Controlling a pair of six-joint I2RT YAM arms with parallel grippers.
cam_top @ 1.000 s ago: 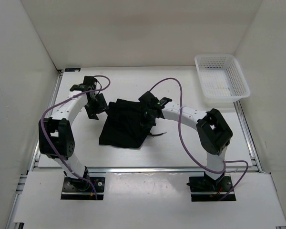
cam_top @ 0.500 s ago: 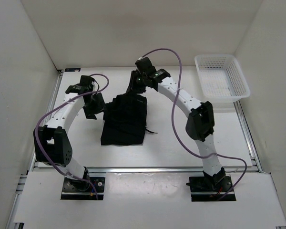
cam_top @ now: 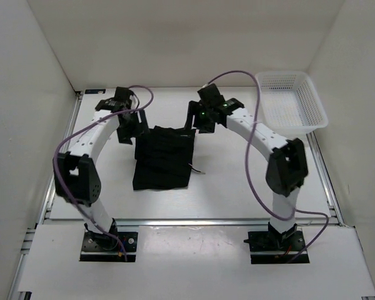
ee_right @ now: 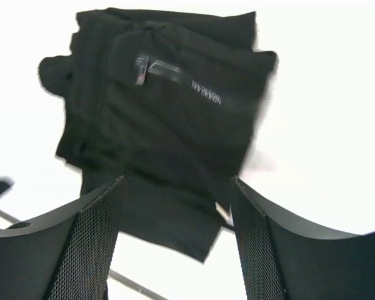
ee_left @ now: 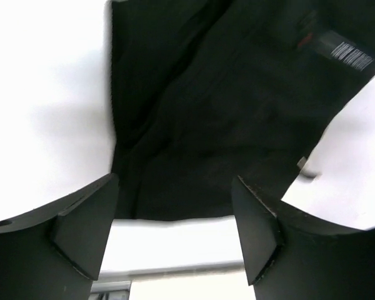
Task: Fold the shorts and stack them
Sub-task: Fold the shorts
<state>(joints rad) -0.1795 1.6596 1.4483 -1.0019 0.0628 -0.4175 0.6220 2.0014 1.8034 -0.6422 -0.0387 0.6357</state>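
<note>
Left gripper (ee_left: 175,181) and right gripper (ee_right: 178,181) both hang released, nothing held, at 11 and 1 o'clock of the shorts (cam_top: 164,159), which lie folded mid worktop (cam_top: 237,187). Grab only one layer and the fold probably drags apart.

The left arm (cam_top: 94,140) and right arm (cam_top: 256,134) are white tubes with black joint housings. Each trails a purple cable (cam_top: 57,159) from its black base plate (cam_top: 109,245). The left claw (ee_left: 175,212) is smooth matte black. The right claw (ee_right: 175,206) has mesh-textured fingers, with a green light (cam_top: 203,114) beside it.
</note>
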